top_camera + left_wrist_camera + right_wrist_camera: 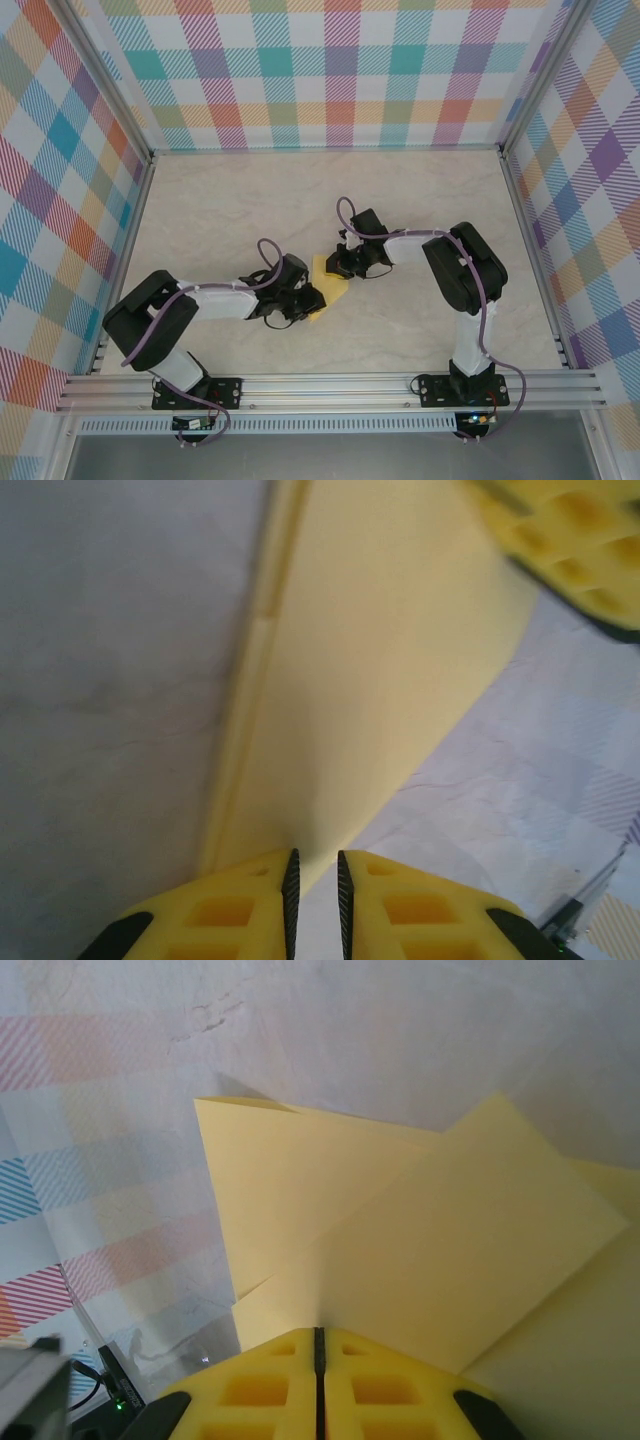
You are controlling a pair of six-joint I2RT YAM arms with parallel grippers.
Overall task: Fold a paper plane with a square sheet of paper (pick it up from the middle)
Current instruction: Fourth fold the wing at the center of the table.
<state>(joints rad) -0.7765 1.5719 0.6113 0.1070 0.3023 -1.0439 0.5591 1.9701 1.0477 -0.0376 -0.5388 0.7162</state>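
The yellow sheet of paper (328,283) lies partly folded at mid-table between my two grippers, with overlapping triangular flaps. In the right wrist view the paper (400,1220) shows a diagonal crease and a pointed corner at upper left. My right gripper (319,1335) is shut on its far edge and sits at the sheet's upper right (343,262). My left gripper (303,300) is at the lower left corner. Its jaws (315,880) stand a narrow gap apart, and the paper (400,660) reaches down to the tips. A right finger (570,540) shows at top right.
The pale marbled table (250,200) stretches wide on all sides of the paper. Plaid walls (330,70) close the back and both sides. An aluminium rail (330,385) carrying the arm bases runs along the near edge.
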